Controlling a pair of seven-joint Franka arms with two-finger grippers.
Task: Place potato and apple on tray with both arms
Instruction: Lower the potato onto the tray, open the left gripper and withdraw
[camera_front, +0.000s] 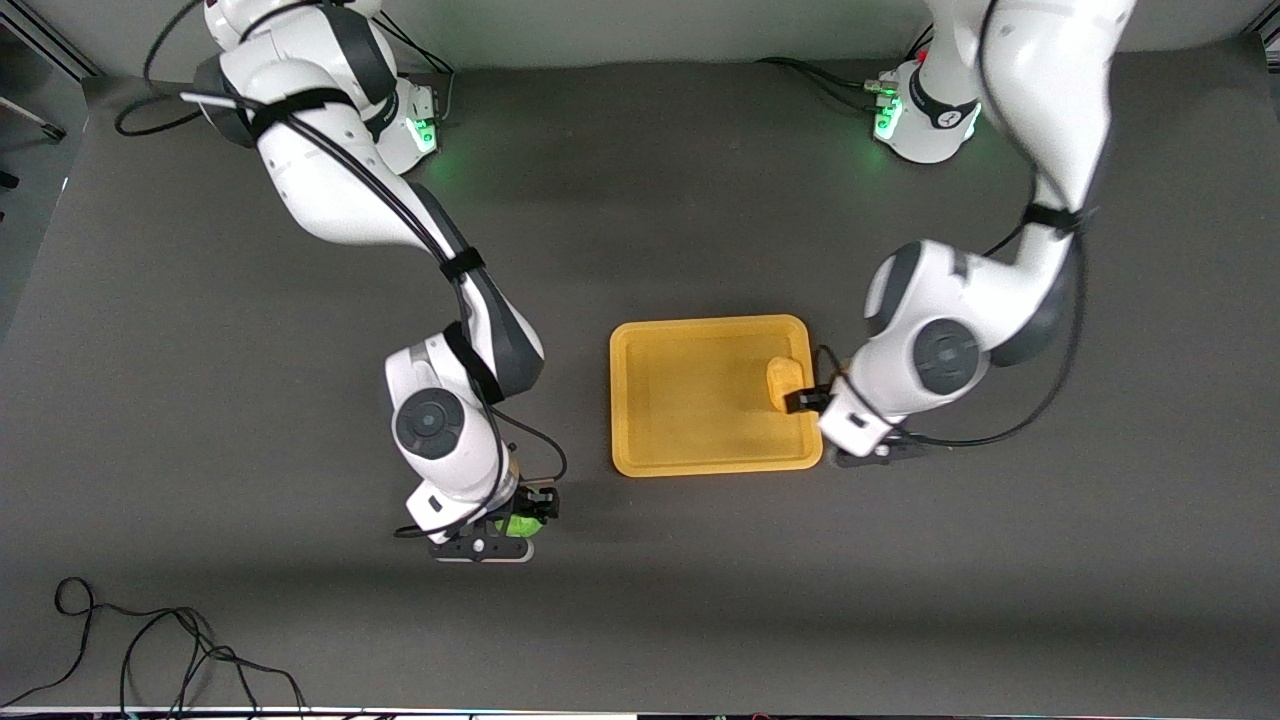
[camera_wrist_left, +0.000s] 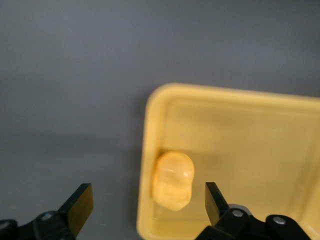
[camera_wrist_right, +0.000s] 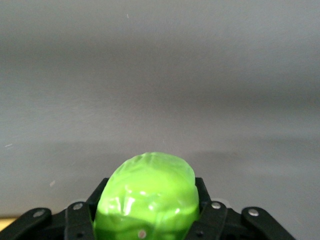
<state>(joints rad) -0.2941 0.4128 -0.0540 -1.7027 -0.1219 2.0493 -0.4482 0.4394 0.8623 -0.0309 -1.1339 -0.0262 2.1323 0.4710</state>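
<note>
The potato (camera_front: 784, 381) lies on the tray (camera_front: 690, 460), close against the rim at the left arm's end, and the left end effector (camera_wrist_left: 147, 200) hangs over that edge with its fingers spread wide and nothing between them. The right end effector (camera_front: 520, 520) is clenched on the apple (camera_wrist_right: 146, 195), low over the dark table (camera_front: 200, 400), off the tray and toward the right arm's end of the table.
</note>
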